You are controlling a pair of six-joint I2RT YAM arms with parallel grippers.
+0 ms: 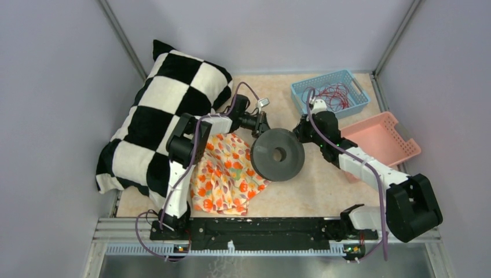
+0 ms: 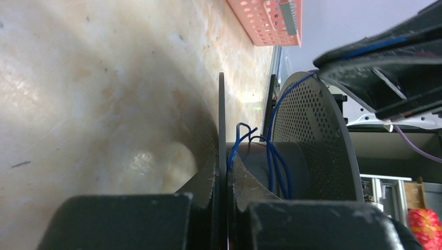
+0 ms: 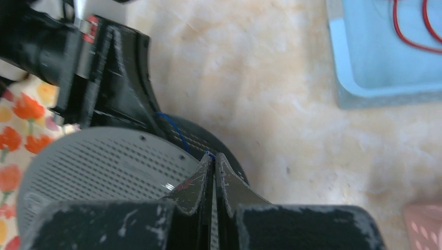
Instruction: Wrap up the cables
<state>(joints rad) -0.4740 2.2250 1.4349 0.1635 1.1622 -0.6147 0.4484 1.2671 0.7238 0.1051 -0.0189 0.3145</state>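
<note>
Crowding the table (image 1: pixel 324 185) are a checkered pillow (image 1: pixel 156 116) and flowered cloth (image 1: pixel 226 174) on the left and, on the right, a blue basket (image 1: pixel 301 87) of red wires (image 1: pixel 334 95) and a pink basket (image 1: pixel 405 147), with a grey spool (image 1: pixel 278 154) between the arms. The left gripper (image 2: pixel 223 172) is clamped on one thin rim of the spool. The right gripper (image 3: pixel 212 161) has its fingers pressed together on the cable (image 2: pixel 276 161), a very thin blue wire looped loosely around the spool's core between its rims.

No text, label, brand or number can be read anywhere.
</note>
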